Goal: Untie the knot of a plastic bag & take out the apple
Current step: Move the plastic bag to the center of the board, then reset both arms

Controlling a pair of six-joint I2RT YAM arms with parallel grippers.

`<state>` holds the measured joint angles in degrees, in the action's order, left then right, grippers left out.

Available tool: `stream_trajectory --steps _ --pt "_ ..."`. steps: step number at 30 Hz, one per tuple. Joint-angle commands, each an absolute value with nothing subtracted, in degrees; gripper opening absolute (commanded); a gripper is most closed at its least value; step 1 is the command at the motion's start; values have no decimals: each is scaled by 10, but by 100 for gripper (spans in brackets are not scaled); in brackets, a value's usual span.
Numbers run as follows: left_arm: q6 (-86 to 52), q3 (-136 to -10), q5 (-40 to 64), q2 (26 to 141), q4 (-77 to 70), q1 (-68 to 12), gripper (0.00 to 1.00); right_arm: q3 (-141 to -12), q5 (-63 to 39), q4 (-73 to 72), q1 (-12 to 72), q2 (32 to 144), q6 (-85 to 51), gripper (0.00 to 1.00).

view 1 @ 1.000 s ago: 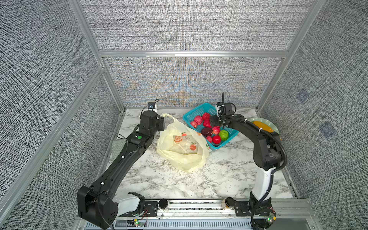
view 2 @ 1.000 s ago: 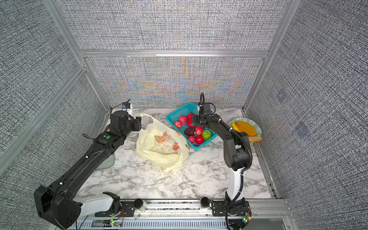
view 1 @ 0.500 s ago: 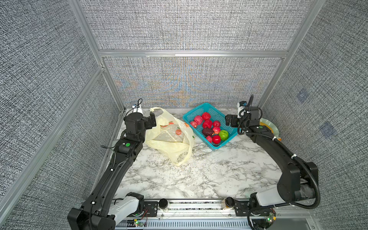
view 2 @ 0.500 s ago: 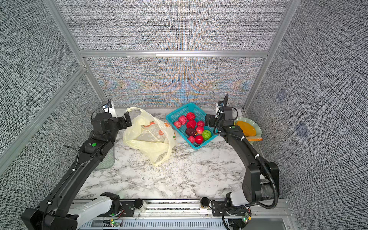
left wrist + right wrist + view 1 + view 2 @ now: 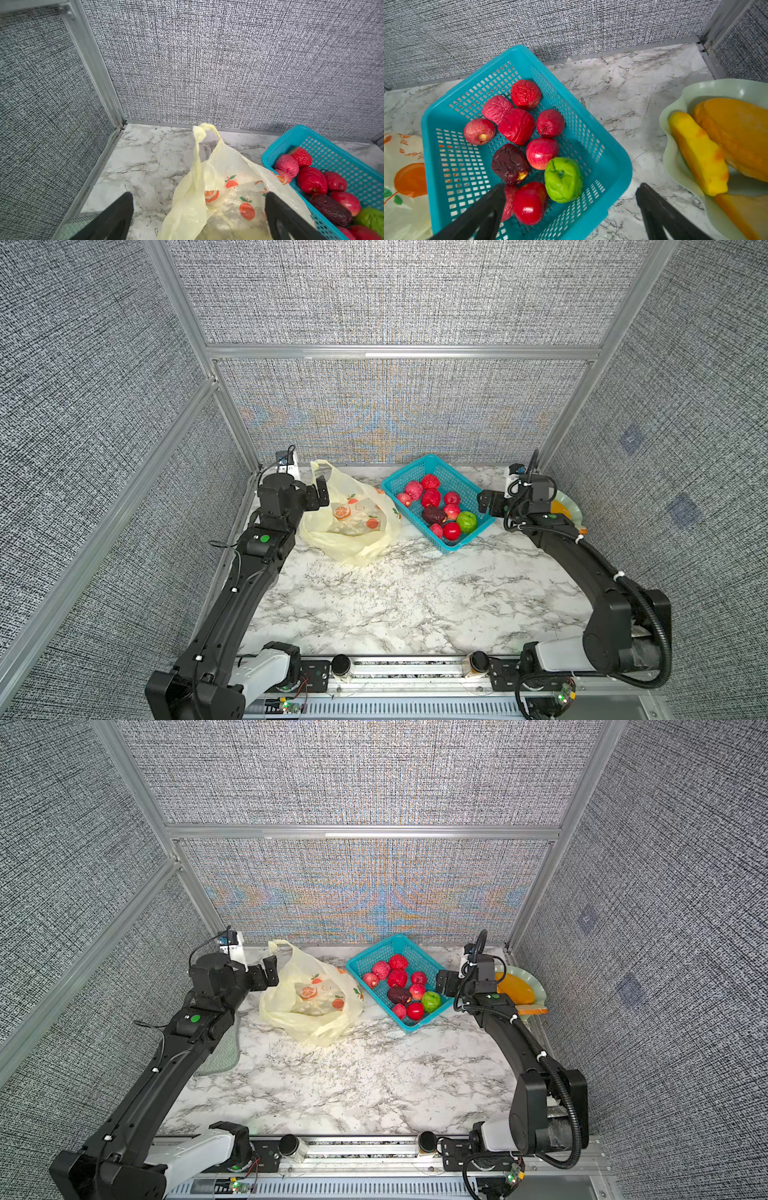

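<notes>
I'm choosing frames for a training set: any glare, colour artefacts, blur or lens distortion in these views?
In both top views rainbow moiré ripples across the back wall, the wide lens splays the frame posts outward, and light is soft. Left wrist view: the plastic bag is sharp, no glare. Right wrist view: a small highlight on one red apple in the basket.

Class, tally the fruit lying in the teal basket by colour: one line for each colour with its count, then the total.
red or pinkish-red fruit: 8
dark purple fruit: 1
green fruit: 1
Total in the teal basket: 10
</notes>
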<state>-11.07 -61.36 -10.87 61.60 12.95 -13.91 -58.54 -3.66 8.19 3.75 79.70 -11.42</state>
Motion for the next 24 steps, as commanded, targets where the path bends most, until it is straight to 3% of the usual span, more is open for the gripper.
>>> stream_trajectory --steps 1,10,16,23,24 --pt "-129 -576 -166 575 107 -134 100 -555 -35 50 23 772 -133 99" --pt "-89 -408 -282 590 -63 -116 100 -458 32 -22 -5 742 -125 99" --pt "-35 -222 -328 673 -383 -111 100 -414 52 -72 -15 749 -127 99" --pt "47 -119 -359 872 -772 -113 100 -371 77 -137 -19 749 -120 99" --pt "46 -132 -357 865 -734 -122 100 -364 84 -146 -19 750 -118 99"
